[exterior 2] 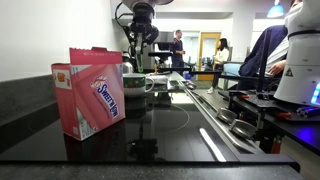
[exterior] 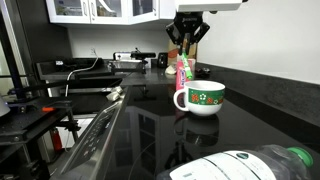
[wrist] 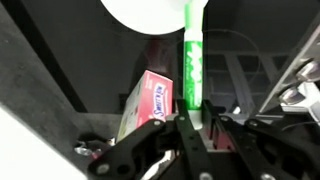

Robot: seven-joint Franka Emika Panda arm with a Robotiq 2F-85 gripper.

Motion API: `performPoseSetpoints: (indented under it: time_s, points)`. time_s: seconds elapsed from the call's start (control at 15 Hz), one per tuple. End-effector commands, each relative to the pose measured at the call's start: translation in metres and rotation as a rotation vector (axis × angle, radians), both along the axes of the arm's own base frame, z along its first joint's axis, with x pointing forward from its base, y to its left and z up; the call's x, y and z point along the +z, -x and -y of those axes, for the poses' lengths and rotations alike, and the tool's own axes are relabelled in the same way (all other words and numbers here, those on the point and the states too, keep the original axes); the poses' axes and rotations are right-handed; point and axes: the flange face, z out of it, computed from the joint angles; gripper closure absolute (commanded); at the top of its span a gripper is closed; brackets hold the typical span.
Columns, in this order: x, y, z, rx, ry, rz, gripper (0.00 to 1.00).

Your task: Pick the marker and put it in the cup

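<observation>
The end effector (wrist: 193, 118) pinches the green marker (wrist: 192, 60) and hangs above the cup (exterior: 203, 97), which stands on the black worktop (exterior: 140, 120). In the wrist view the cup lies at 11 o'clock of the marker, and a pink box (wrist: 150, 100) at 8 o'clock.

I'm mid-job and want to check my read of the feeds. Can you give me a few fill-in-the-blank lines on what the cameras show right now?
1. The gripper is shut on a slim ____ marker.
2. The white cup stands on a glossy ____ counter.
3. Next to the cup stands a ____ box with printed lettering.

Missing words: green; black; pink.
</observation>
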Motion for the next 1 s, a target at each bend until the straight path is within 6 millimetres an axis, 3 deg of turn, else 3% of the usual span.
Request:
performPoseSetpoints:
  time_s: [0.0, 0.33, 0.93]
  points:
    - [-0.002, -0.012, 0.006, 0.169, -0.104, 0.003, 0.95]
    - [-0.030, -0.025, 0.023, 0.196, -0.147, -0.087, 0.95]
    - [-0.043, -0.052, 0.036, 0.134, -0.123, -0.088, 0.95]
